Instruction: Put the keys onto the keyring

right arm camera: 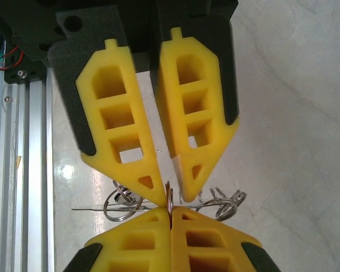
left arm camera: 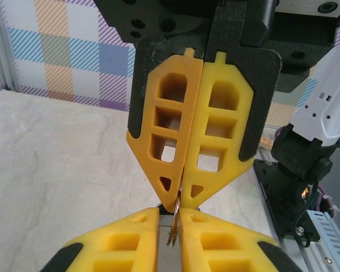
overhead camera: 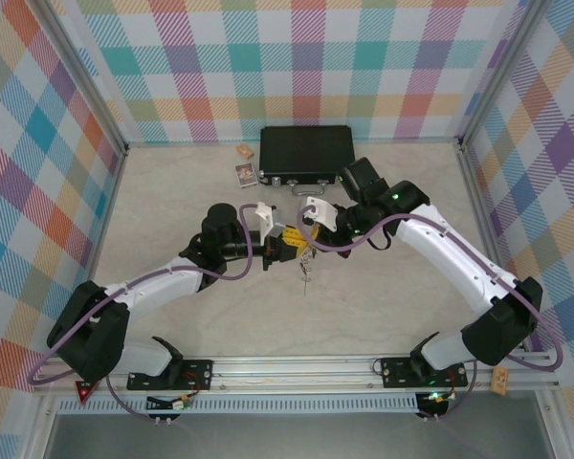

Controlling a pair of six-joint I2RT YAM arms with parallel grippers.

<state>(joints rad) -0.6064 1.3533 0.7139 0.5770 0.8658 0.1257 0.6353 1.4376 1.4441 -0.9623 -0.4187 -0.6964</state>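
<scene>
— Step check: where are we with the keys?
— Threading, by my reading. Both arms meet tip to tip over the middle of the tabletop (overhead camera: 172,201), well short of the black case (overhead camera: 306,153) at the far edge. The right claw (right arm camera: 169,211) is clenched on the keyring (right arm camera: 169,192), which stands edge-on in its grip, with small wire loops (right arm camera: 224,203) sticking out on either side.
— And the left claw (left arm camera: 169,212)?
— Its fingers (left arm camera: 130,243) sit close on either side of the same thin wire, facing the right one. A sliver of gap shows, so I cannot tell whether it bites or merely brackets the wire.
— Keys?
— A thin metal sliver (overhead camera: 306,275) dangles beneath the claws in the overhead view, too small to name. I cannot say a key is on.
— Next move?
— Likely a firm pinch from the left, then a small, steady slide or twist along the wire once the right lets go. Any slip could drop the hoop.
</scene>
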